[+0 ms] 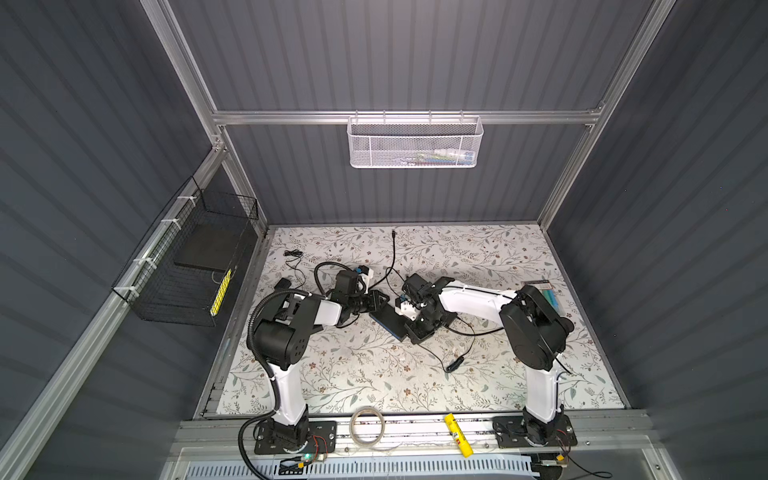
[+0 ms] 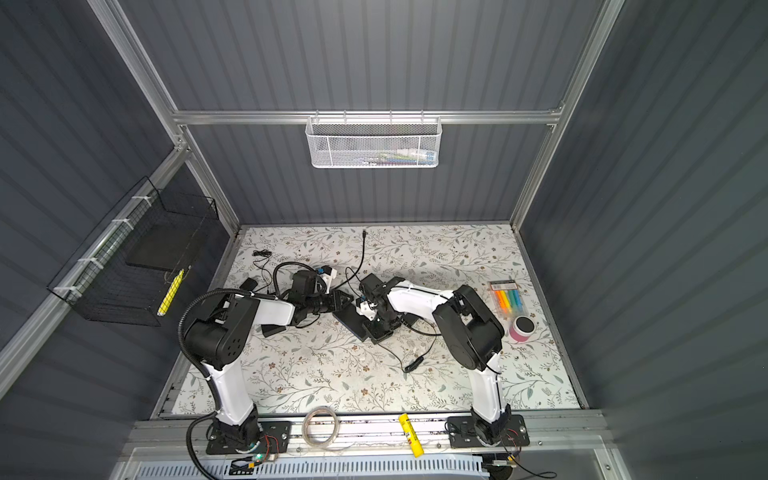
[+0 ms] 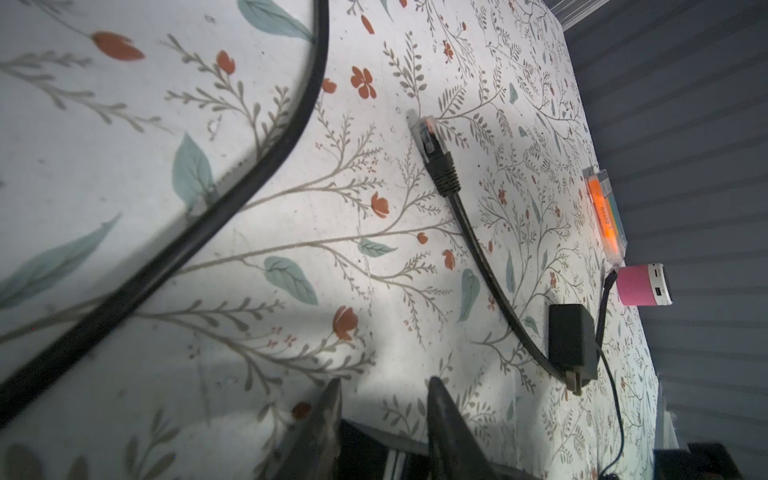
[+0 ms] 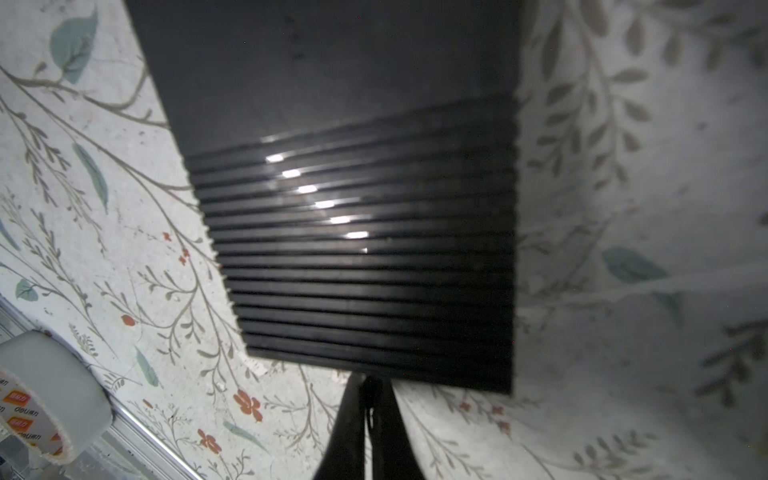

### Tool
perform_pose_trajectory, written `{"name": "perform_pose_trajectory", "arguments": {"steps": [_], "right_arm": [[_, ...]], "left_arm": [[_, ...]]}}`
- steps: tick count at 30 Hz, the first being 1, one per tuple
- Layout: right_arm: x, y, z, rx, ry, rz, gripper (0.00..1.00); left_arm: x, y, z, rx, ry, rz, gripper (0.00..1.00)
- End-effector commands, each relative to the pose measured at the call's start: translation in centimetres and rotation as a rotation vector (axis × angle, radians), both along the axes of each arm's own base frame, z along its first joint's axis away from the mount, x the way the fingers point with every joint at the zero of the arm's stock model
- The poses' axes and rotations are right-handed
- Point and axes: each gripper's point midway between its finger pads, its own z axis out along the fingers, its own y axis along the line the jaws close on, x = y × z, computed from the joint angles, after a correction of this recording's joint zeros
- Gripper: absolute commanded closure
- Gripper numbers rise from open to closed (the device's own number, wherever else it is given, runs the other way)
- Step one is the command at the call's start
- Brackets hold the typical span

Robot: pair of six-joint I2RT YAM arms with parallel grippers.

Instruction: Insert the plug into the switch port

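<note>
Floral-print covering spreads over the desk (image 1: 374, 374), boxed in by grey ribbed walls. On the metal rail at the desk's front edge lie a tape roll (image 4: 54, 382) and a yellow stick (image 1: 457, 434), between the 2 arm bases. Near the middle of the desk sits the switch (image 1: 386, 324), a flat black box with a ribbed top, set askew to the desk's edges. The right gripper (image 4: 368, 386) is closed, its 2 fingers pressed together with nothing between them, tips at the switch's ribbed end. The left gripper (image 3: 384, 380) points in from the left, close by the switch; its fingers (image 3: 328, 415) stand partly apart and hold nothing. Beyond them the plug (image 3: 436, 158) lies flat on the desk, untouched, its black cable (image 3: 489, 270) trailing past a black power adapter (image 3: 571, 345). Farther toward the right edge lie a marker pack (image 3: 604, 216) and a pink cylinder (image 3: 642, 289). Another cable end (image 1: 393, 233) rests near the far edge. A black wire basket (image 1: 166, 307) hangs on the left wall. On the back wall hangs a white mesh basket (image 1: 415, 141).
</note>
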Motion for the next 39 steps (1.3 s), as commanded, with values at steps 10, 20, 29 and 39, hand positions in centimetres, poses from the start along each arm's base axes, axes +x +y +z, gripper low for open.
{"name": "perform_pose_trajectory", "arguments": {"steps": [10, 20, 29, 39], "right_arm": [[8.7, 7.5, 6.2, 0.306, -0.315, -0.008, 1.00], [9.6, 8.6, 6.7, 0.325, -0.334, 0.012, 1.00], [9.5, 7.1, 6.1, 0.276, -0.352, 0.056, 1.00], [8.2, 4.1, 4.8, 0.212, -0.310, 0.136, 0.94]], "left_arm": [[-8.9, -0.2, -7.3, 0.098, 0.371, -0.095, 0.66], [-9.0, -0.7, -7.3, 0.083, 0.374, -0.101, 0.66], [-8.8, 0.6, -7.1, 0.104, 0.387, -0.039, 0.67], [-8.0, 1.3, -6.4, 0.115, 0.381, 0.035, 0.67]]}}
